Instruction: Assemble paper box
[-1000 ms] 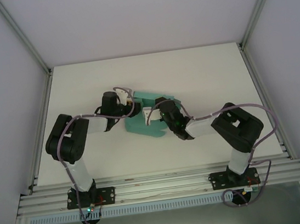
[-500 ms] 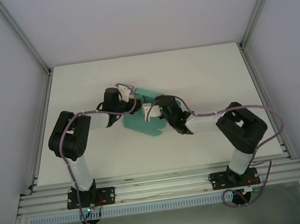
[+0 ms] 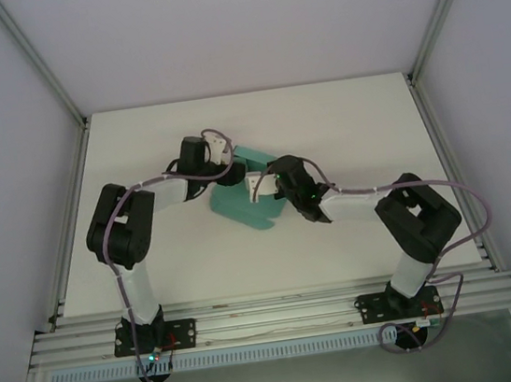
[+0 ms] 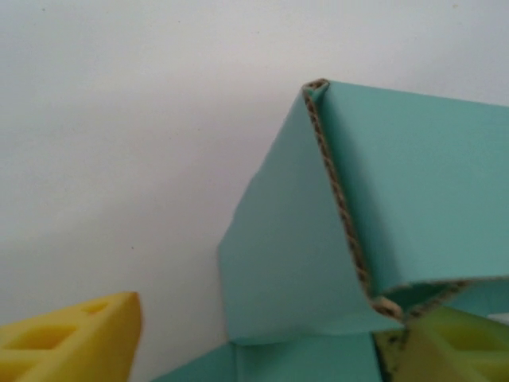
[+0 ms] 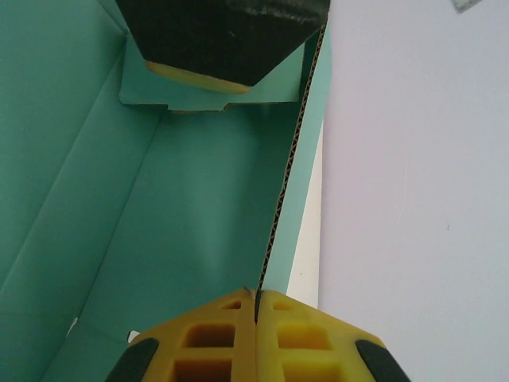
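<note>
Compared with a second back, your left arm has stretched further out and swung its wrist up toward the far side of the paper box (image 3: 242, 211), and your right arm has kept its gripper about where it was; the box looks nudged a touch to the left, and its far flap is now mostly covered; it sits around the middle of the table (image 3: 349, 117). Both arms are bent inward and meet over it, with the left gripper (image 3: 226, 167) at the far-left corner and the right gripper (image 3: 256, 189) on the right side. On the left wrist cam the yellow fingers (image 4: 79, 334) are spread wide, with a raised corrugated wall standing between them, close to the right-hand one; the right wrist cam shows its fingers (image 5: 306, 334) pinched tight on the edge of a side wall. From above the grippers hide most of the box, so I can't tell how many flaps are up.
</note>
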